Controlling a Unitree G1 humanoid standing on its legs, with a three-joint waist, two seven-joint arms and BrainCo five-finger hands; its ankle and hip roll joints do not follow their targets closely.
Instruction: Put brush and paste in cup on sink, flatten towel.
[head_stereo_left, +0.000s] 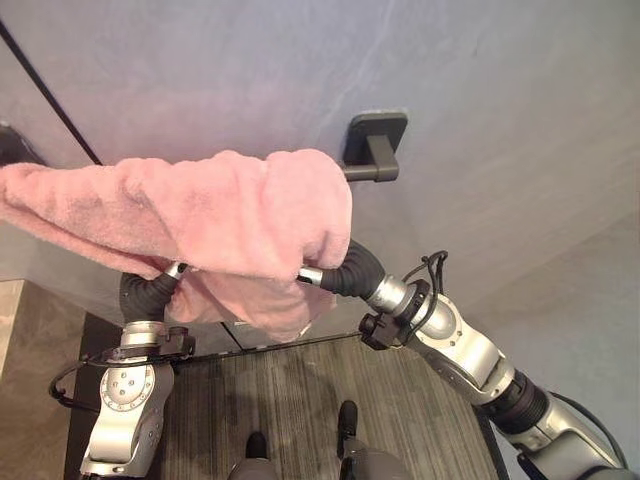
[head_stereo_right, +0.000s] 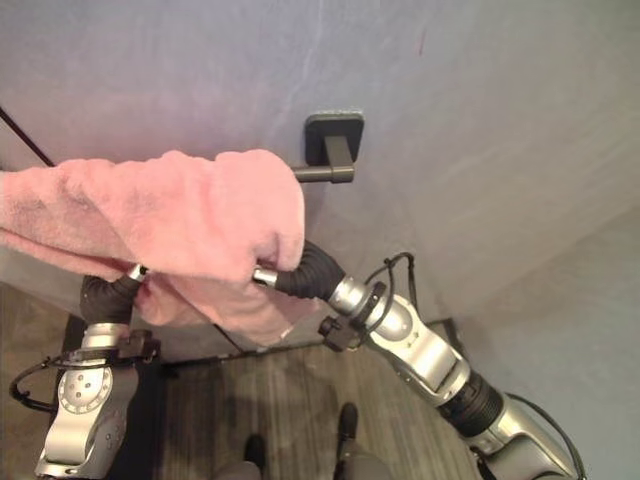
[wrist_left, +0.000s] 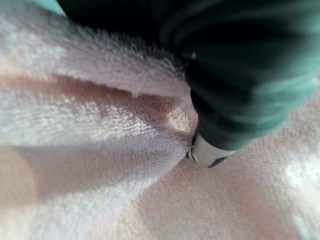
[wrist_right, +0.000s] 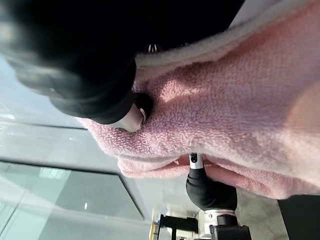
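The pink towel (head_stereo_left: 200, 215) hung bunched over the dark wall rail (head_stereo_left: 372, 150), not yet flattened. The left hand (head_stereo_left: 175, 269) and right hand (head_stereo_left: 310, 275) were buried in its folds; both gripped the towel. Brush, paste and cup went unobserved.

Light: soft, even, fairly bright.
Shadows: faint under the towel (head_stereo_left: 200, 215).
Blur: left wrist view close-up, soft focus.
Edges: head views bend outward.

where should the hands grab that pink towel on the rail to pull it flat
Probably the bunched lower edge of the pink towel, from below at both ends: it hangs in thick folds over the rail. The left hand and right hand are already buried beneath it.
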